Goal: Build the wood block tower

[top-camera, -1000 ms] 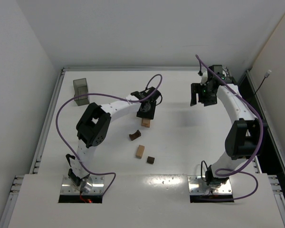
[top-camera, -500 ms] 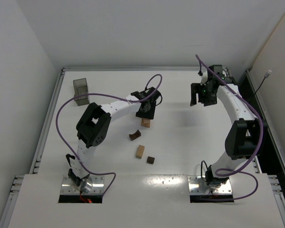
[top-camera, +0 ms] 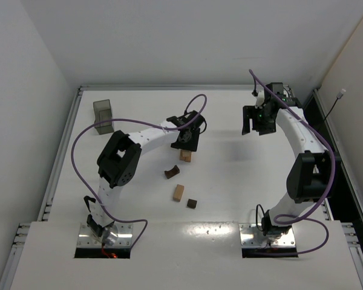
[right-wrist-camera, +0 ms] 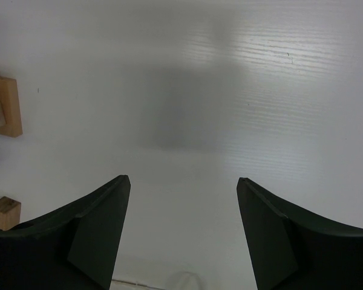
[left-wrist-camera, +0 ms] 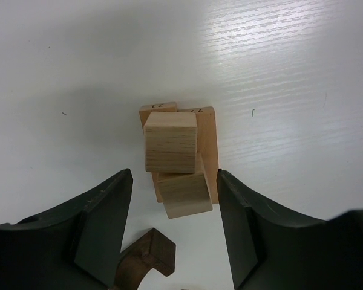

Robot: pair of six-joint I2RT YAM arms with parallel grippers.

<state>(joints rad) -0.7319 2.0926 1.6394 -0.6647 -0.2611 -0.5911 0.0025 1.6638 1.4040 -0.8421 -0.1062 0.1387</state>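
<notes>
Three loose pieces are seen mid-frame below one tower (top-camera: 186,156): arch (top-camera: 171,173), tan block (top-camera: 179,193), dark cube (top-camera: 192,203). Left claw (left-wrist-camera: 173,178) and right claw (right-wrist-camera: 183,179) are spread apart, empty.

left arm (top-camera: 142,136) reaching forward and inward, left gripper (top-camera: 186,141) pointing down, jaws standing apart, right arm (top-camera: 302,139) arching forward, right gripper (top-camera: 252,127) hanging downward, jaws spread wide

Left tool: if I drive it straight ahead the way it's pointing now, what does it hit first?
Most likely the wood block tower: its top cube sits centred between the open fingers of the left tool, which would straddle it on the way to the table. Depth is unclear.
</notes>
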